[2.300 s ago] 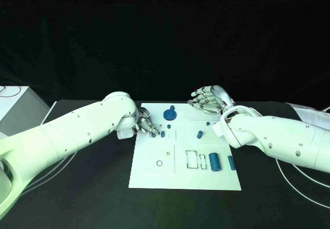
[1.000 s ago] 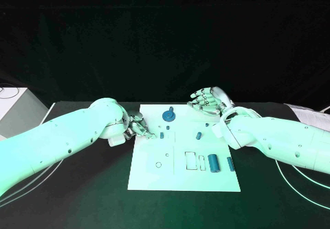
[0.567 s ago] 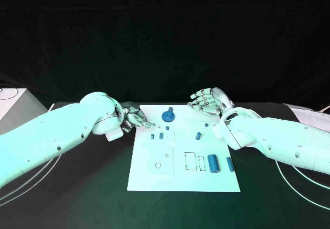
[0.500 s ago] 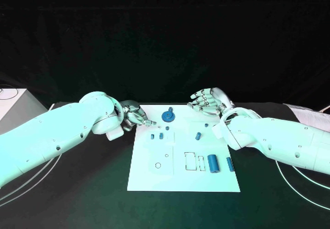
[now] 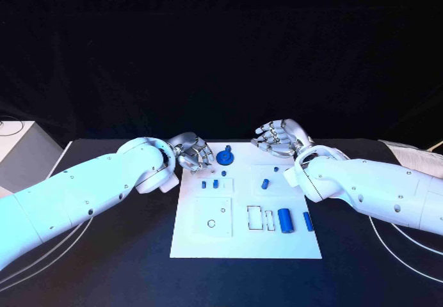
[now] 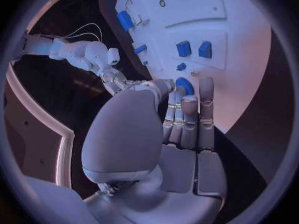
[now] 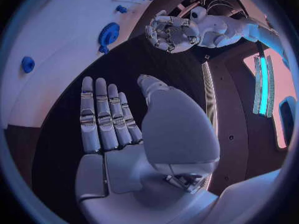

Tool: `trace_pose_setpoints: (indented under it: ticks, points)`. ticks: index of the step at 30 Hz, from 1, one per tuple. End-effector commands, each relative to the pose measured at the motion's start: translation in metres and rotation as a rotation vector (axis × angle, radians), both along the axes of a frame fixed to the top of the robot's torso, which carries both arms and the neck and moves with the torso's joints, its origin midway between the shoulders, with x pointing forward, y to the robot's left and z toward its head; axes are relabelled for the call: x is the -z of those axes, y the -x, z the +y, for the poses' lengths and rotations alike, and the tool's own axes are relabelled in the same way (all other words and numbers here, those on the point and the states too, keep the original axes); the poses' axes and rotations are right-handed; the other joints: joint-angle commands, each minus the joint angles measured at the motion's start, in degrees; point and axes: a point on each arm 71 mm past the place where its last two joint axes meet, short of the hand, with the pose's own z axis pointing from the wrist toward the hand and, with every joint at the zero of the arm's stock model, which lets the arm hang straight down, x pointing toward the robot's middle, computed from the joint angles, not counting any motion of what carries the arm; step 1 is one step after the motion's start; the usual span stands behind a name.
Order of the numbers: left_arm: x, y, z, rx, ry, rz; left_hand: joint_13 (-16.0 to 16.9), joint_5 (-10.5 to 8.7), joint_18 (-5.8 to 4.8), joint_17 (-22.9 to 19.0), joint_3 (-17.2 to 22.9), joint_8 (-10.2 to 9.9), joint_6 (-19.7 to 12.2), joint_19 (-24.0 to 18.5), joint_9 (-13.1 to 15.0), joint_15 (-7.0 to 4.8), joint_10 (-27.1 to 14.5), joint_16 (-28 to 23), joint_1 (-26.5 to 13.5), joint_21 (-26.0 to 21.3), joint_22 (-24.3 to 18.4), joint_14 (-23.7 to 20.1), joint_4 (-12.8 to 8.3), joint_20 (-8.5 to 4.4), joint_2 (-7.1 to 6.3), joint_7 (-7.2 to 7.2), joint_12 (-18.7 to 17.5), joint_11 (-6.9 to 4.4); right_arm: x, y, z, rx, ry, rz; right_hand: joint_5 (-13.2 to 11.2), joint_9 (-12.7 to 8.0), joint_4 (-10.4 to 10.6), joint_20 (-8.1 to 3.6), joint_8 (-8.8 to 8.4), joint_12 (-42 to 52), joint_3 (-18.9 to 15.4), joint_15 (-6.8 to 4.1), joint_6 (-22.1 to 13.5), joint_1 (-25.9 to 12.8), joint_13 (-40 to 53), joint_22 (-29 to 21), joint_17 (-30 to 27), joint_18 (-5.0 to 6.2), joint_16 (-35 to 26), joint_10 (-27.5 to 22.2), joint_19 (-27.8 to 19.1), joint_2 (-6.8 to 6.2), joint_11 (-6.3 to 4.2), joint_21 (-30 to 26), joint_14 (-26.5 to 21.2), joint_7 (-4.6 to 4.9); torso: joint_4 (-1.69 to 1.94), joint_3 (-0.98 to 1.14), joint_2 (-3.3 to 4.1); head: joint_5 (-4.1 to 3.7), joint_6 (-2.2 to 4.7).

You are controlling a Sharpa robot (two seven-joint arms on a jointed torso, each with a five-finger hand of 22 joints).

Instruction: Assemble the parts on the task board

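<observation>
The black tabletop carries the white task board in its middle, long side running away from the robot. The left arm reaches in to the board's far left corner, and the right arm reaches in to the far right corner. The left robot hand hangs over the board's far left edge with its fingers unevenly bent and holding nothing; their tips lie close to the round blue part, though touch cannot be told. The right robot hand is raised just beyond the board's far right corner, palm open, fingers stretched flat and empty. On the board's near right a blue cylinder lies beside a narrower blue bar, with two outlined rectangular slots to their left. Two small blue pegs stand side by side on the left middle of the board, and a further small blue part stands to their right. A tiny blue piece sits just nearer than the round part.
</observation>
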Motion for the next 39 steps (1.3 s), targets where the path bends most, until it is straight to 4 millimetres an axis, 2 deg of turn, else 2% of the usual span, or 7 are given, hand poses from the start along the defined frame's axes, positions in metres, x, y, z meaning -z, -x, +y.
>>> trace_pose_setpoints:
  ticks: [1,4,8,12,24,32,39]
  points:
    - [-0.007,0.003,-0.014,0.119,0.008,-0.236,-1.0,-0.59,0.73,-1.2,-0.6,-1.3,0.1,-0.7,-1.5,0.23,-0.5,-0.2,-1.2,0.2,0.2,-1.1,0.1,0.13,-1.24,-0.04,-0.9,0.16,0.0,0.0,0.002,-0.023,0.001,-0.005,0.4,-0.1,-0.3,0.1,0.29,-0.2,0.3,0.28,-0.4,0.6,-0.1,-0.1,-0.1,0.36,-0.3,0.1,-0.3,0.08,0.43,0.0,0.1,2.15,0.01,-0.05,0.08,-0.21,0.23]
    - [0.002,0.004,-0.024,0.152,-0.02,-0.277,-2.1,-0.7,0.69,-3.0,-2.4,-2.3,0.4,-1.3,-2.9,0.75,-2.0,-0.6,-2.4,-0.2,0.2,-3.0,0.1,0.62,-1.93,0.16,-2.0,0.75,0.0,0.0,0.003,-0.024,0.001,-0.004,0.4,-0.1,-0.3,0.1,0.29,-0.2,0.3,0.28,-0.4,0.6,-0.1,-0.1,-0.1,0.36,-0.3,0.1,-0.3,0.08,0.43,0.0,0.1,2.15,0.05,-0.05,0.05,-0.23,0.42]
    - [0.012,0.002,-0.035,0.183,-0.072,-0.309,-4.0,-0.47,0.74,-4.8,-4.6,-3.6,0.3,-1.7,-4.7,1.45,-3.7,-0.4,-2.3,-0.4,0.2,-4.7,-0.7,1.28,-1.99,0.39,-3.9,1.47,0.0,0.0,0.004,-0.026,0.001,-0.005,0.4,-0.1,-0.3,0.1,0.29,-0.2,0.3,0.28,-0.4,0.6,-0.1,-0.1,-0.1,0.36,-0.3,0.1,-0.3,0.08,0.43,0.0,0.1,2.15,-0.05,-0.04,0.16,-0.25,0.69]
    - [0.019,0.001,-0.04,0.193,-0.117,-0.317,-5.4,0.17,0.77,-6.3,-5.1,-4.0,0.6,-1.8,-5.6,1.75,-4.3,-0.2,-1.8,-0.3,0.3,-5.7,-1.3,1.57,-1.96,0.43,-5.2,1.85,0.0,0.0,0.004,-0.026,0.0,-0.005,0.4,-0.1,-0.3,0.1,0.29,-0.2,0.3,0.28,-0.4,0.6,-0.1,-0.1,-0.1,0.36,-0.3,0.1,-0.3,0.08,0.43,0.0,0.1,2.15,-0.11,0.01,0.25,-0.3,0.69]
    - [0.029,-0.003,-0.046,0.164,-0.21,-0.271,-7.3,0.16,0.8,-6.6,-6.4,-4.6,1.5,-1.6,-7.0,2.16,-5.3,1.6,-1.9,0.3,0.7,-5.0,-1.5,2.02,-1.73,0.39,-6.8,2.28,0.0,0.001,0.005,-0.027,-0.001,-0.006,0.4,-0.1,-0.3,0.1,0.29,-0.2,0.3,0.28,-0.4,0.6,-0.1,-0.1,-0.1,0.36,-0.3,0.1,-0.3,0.08,0.43,0.0,0.1,2.15,-0.08,0.19,0.2,-0.23,0.59]
    - [0.033,-0.005,-0.047,0.134,-0.262,-0.237,-8.4,0.28,0.85,-5.2,-5.6,-5.5,3.7,-1.1,-8.4,2.07,-4.3,3.9,-1.3,1.2,1.4,-3.1,-1.5,2.03,-1.41,-0.05,-6.9,2.19,-0.001,0.001,0.006,-0.029,-0.002,-0.007,0.4,-0.1,-0.4,0.1,0.32,-0.3,0.4,0.28,-0.4,0.8,-0.3,-0.2,-0.2,0.37,-0.4,0.1,-0.3,0.09,0.43,0.0,0.1,2.14,-0.03,0.14,0.19,-0.21,0.56]
    - [0.035,-0.006,-0.047,0.122,-0.285,-0.219,-9.5,0.25,0.84,-4.4,-2.3,-6.4,6.4,-0.6,-9.8,1.58,-1.5,6.1,-0.5,3.1,2.7,-1.5,-2.1,1.59,-1.32,-0.17,-6.6,1.62,-0.001,0.001,0.006,-0.029,-0.002,-0.007,0.4,-0.1,-0.4,0.1,0.32,-0.3,0.4,0.28,-0.4,0.8,-0.3,-0.2,-0.2,0.37,-0.4,0.1,-0.3,0.09,0.43,0.0,0.1,2.14,-0.01,0.03,0.18,-0.2,0.49]
